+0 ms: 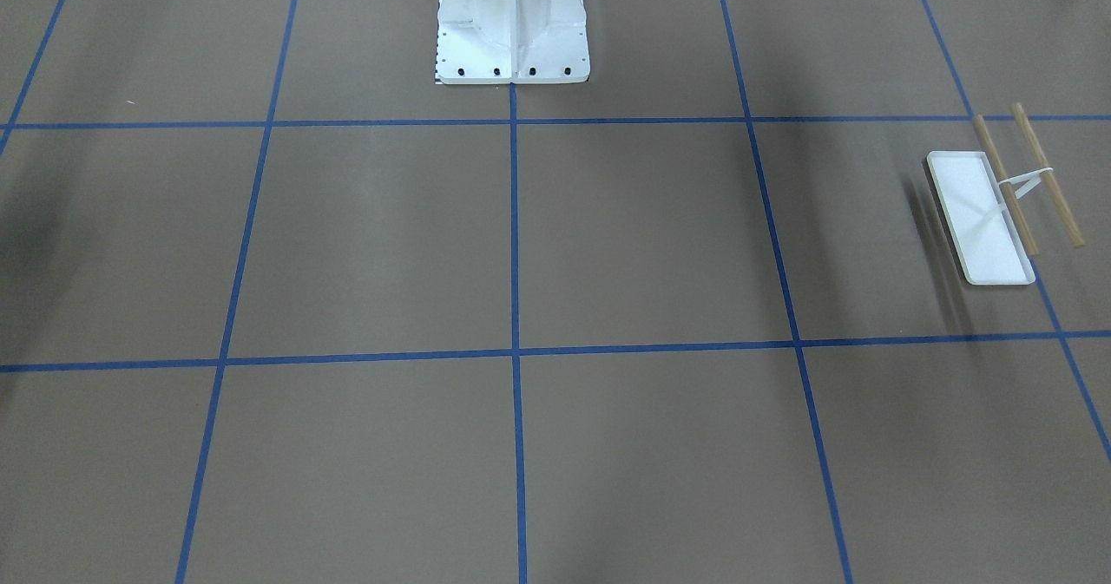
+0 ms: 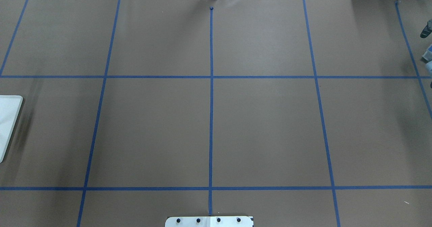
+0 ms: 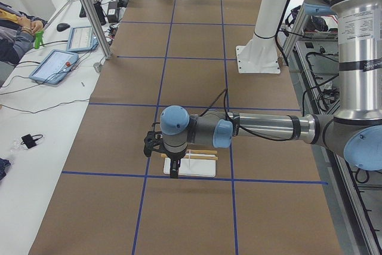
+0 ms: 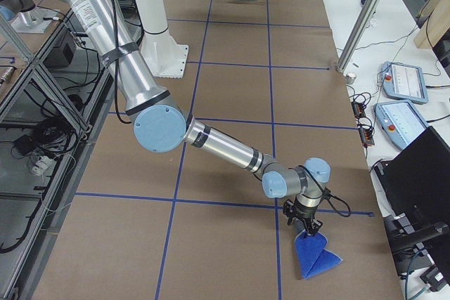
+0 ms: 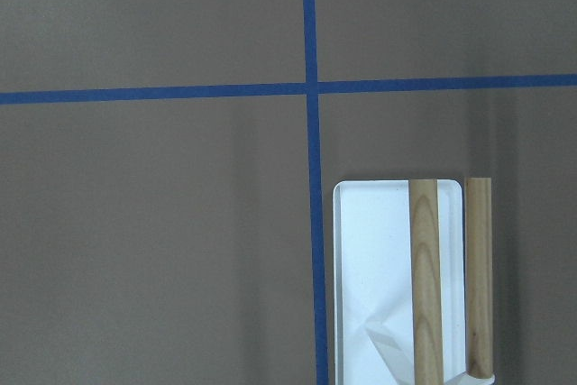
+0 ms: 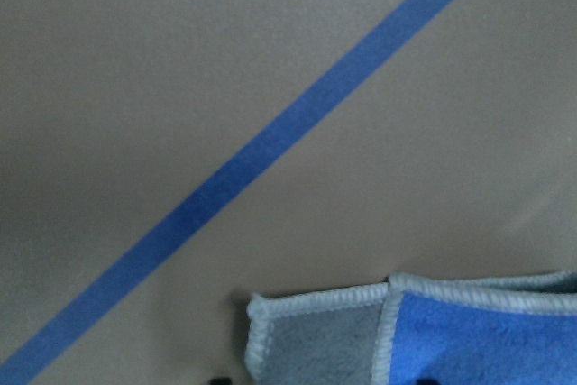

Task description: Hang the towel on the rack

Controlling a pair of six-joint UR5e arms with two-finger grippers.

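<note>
Towel (image 4: 318,256), folded, below right gripper (image 4: 308,228): a single stitched corner is best pinched. The gripper is mostly open; whether it is closing cannot be told. Rack (image 1: 976,211) stands well apart, far left.

Overhead, we see only a corner of the small white-trayed, wooden-barred rack (image 2: 8,125), cut by the left edge. The soft royal-blue towel (image 6: 469,340) runs blurred off the right wrist view's bottom. We cannot tell the jaws' stance on the left gripper (image 3: 173,172), or whether they are closing on the right gripper (image 4: 309,230).
</note>
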